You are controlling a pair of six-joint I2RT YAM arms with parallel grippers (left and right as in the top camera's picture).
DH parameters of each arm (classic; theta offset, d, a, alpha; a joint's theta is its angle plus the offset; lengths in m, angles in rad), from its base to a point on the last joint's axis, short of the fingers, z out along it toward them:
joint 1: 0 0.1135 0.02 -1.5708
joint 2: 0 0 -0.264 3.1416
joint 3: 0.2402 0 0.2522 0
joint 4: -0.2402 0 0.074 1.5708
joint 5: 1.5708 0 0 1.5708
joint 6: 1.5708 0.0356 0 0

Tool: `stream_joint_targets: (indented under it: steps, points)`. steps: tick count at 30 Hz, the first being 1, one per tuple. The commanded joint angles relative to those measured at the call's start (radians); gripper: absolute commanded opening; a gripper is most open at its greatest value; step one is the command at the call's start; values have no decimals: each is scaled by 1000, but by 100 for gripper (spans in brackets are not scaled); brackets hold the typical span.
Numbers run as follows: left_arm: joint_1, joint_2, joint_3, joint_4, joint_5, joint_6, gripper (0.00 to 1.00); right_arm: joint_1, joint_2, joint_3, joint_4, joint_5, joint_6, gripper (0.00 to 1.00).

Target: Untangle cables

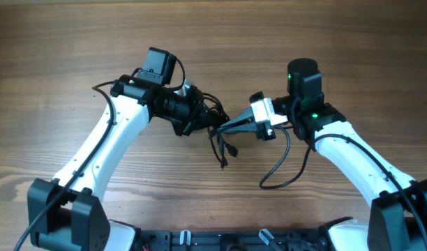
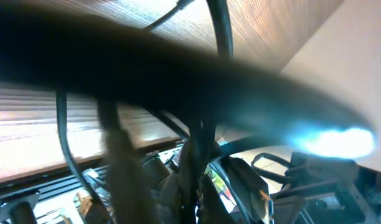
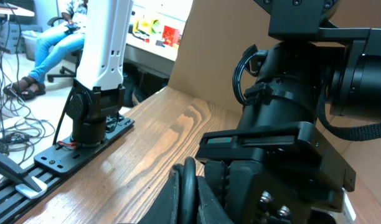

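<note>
Cables [image 1: 221, 148], thin black tangle, gripped by left claw [image 1: 208, 123] and right claw [image 1: 246, 124], ends dangling

Thin black cables [image 1: 222, 143], tangled over the table [image 1: 53, 63], trail two loose plug-ended strands.

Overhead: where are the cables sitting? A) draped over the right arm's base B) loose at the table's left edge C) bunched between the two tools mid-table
C: the cables bunch between the left tool and right tool at mid-table, loose strands trailing off below.
</note>
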Motion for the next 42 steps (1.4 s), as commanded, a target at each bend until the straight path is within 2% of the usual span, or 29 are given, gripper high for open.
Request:
stream_joint_targets:
  steps: [1,7,11,18,23,32,38,42]
  points:
    - [12,11,3,9,4,-25,4,6,4,8,-12,-55,-18,4]
    - [55,11,3,94,151,-143,4,6,4,8,-76,-55,-22,5]
    - [68,11,3,242,270,-260,4,13,4,8,-103,-54,-22,5]
    - [79,11,3,451,324,-420,4,56,4,8,-160,-24,-22,5]
    - [131,11,3,550,425,-457,4,62,4,8,-329,200,-51,5]
    - [251,11,3,550,494,-441,4,62,4,8,-542,684,-69,5]
    - [335,11,3,550,508,-441,4,62,4,8,-587,1018,37,4]
    - [394,11,3,550,520,-435,4,62,4,8,-595,1154,69,5]
